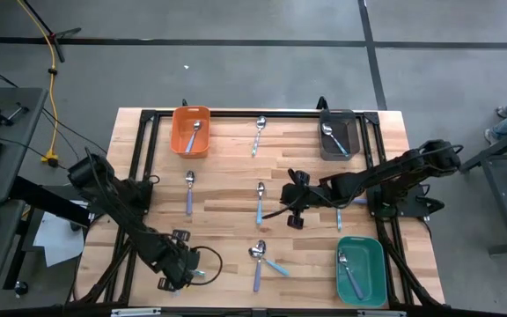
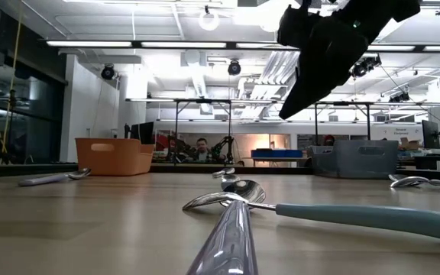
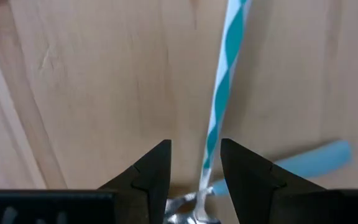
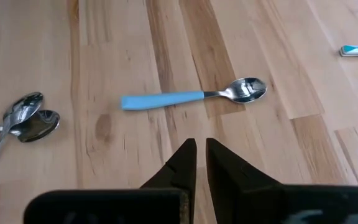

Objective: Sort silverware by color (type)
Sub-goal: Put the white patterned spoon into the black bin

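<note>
We've got the left gripper (image 3: 194, 171) down at the lower left of the table (image 1: 227, 167), fingers spread around a teal-and-white striped spoon (image 3: 219, 106). Right gripper (image 4: 200, 163) hangs mid-frame, pressed together, near a light-blue spoon (image 4: 191, 96).

On the table (image 1: 236, 198), three bins sit near the edges: one (image 1: 190, 131) at the far left holding a spoon (image 1: 194, 134), one (image 1: 338, 134) at the far right holding another spoon (image 1: 334, 139), and one (image 1: 361, 270) at the near right, also with a spoon (image 1: 347, 271) inside. Between the two far bins lies a spoon (image 1: 259, 133). Mid-table lie two more (image 1: 189, 191) (image 1: 260, 202) side by side. Near the front edge, two spoons (image 1: 260, 260) seem to cross, heads touching.
</note>
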